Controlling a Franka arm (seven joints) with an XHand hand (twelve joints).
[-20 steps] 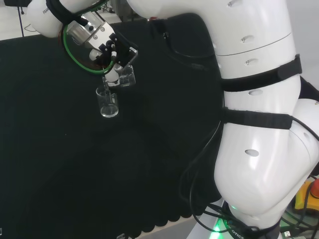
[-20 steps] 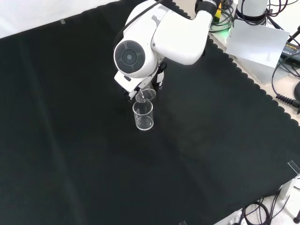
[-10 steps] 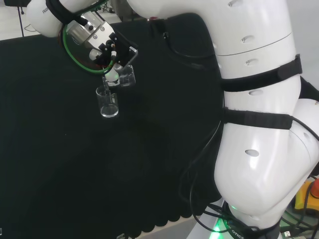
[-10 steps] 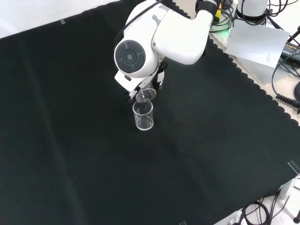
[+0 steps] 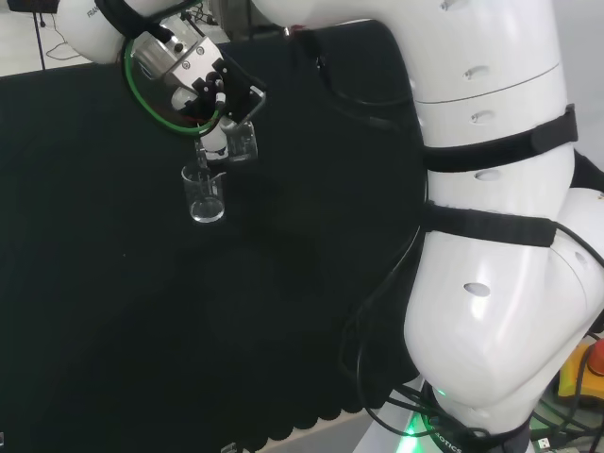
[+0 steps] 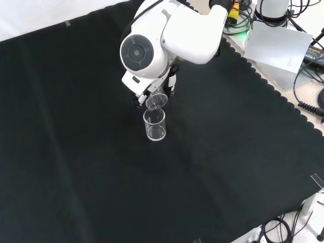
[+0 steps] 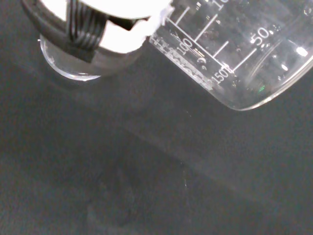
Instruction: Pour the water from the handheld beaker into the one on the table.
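Observation:
A clear glass beaker (image 5: 206, 195) stands upright on the black cloth (image 5: 142, 311), also seen in the front view as the table beaker (image 6: 155, 124). Just above it the hand (image 5: 215, 104) is curled round a second clear beaker (image 5: 239, 143), tilted with its lip toward the standing one. In the front view the held beaker (image 6: 157, 100) hangs right over the standing beaker's rim, under the arm's round-capped link (image 6: 144, 53). The wrist view has the held beaker's graduated wall (image 7: 234, 58) close up and a finger (image 7: 98, 29) beside it. Whether water runs between the two I cannot tell.
The arm's big white links (image 5: 481, 217) take up the head view's right side. Cables and a grey box (image 6: 278, 48) lie off the cloth at the front view's upper right. The cloth's scalloped edge (image 6: 273, 91) runs along that side.
The hand with its beaker has stayed nearly in place above the standing beaker. The standing beaker has not moved.

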